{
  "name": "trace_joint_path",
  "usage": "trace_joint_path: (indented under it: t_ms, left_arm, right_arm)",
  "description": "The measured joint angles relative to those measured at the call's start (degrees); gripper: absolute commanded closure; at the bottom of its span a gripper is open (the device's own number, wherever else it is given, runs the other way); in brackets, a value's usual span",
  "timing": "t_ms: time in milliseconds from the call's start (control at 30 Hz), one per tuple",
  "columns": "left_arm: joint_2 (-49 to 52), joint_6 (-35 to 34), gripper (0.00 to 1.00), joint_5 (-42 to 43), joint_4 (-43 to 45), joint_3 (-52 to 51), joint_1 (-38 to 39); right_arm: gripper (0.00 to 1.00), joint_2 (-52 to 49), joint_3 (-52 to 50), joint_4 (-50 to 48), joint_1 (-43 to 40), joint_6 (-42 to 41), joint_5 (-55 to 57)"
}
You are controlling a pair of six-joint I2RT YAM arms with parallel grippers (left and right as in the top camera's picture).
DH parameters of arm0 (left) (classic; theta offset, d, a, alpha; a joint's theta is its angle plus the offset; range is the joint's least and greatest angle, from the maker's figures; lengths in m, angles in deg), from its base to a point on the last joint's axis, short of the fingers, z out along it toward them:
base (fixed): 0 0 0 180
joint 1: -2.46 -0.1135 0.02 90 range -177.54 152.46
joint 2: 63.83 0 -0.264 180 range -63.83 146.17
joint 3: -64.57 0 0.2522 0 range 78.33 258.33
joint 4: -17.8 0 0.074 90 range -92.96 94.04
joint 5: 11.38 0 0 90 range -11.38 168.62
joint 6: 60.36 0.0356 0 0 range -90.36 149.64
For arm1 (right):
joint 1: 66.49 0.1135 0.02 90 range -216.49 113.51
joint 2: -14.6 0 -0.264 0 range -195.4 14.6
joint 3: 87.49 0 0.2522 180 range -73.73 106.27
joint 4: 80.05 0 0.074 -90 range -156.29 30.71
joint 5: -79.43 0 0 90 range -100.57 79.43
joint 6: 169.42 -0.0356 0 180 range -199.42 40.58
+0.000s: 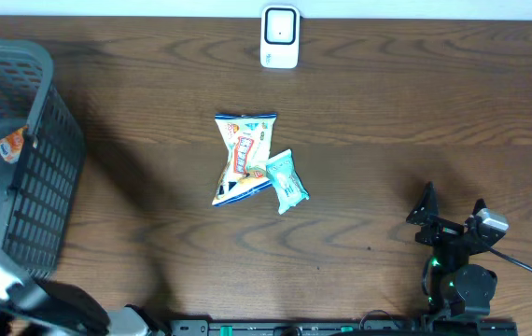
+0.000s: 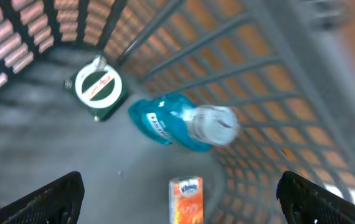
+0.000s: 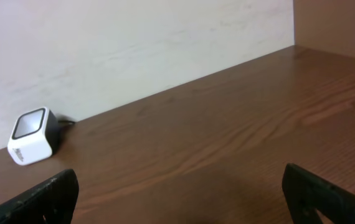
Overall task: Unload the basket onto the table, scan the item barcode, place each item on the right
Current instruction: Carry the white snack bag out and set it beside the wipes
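Left gripper (image 2: 179,186), jaws apart, hangs above basket (image 2: 258,81), likely to pick; right gripper (image 3: 180,177), apart and empty, faces scanner (image 3: 33,137) lower left.

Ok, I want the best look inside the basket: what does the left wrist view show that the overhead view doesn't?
Only left wrist: a green item with a round white label on the basket floor. Only overhead: the scanner, a snack bag, a small teal packet and the open right gripper. Both: the basket, the blue bottle and the orange pack inside it.
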Motion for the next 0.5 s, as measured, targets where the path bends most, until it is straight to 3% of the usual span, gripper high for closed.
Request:
trace_joint_path:
  t_ms: [233, 500]
  left_arm:
    - [7.32, -8.11, 0.02, 4.15, 5.4, -0.02, -1.4]
    - [11.89, -9.66, 0.02, 5.68, 8.13, -0.02, -2.23]
  right_arm:
    - [0.01, 0.0, 0.0, 0.0, 0.0, -0.02, -0.02]
    - [0.01, -0.02, 0.0, 0.0, 0.0, -0.02, -0.02]
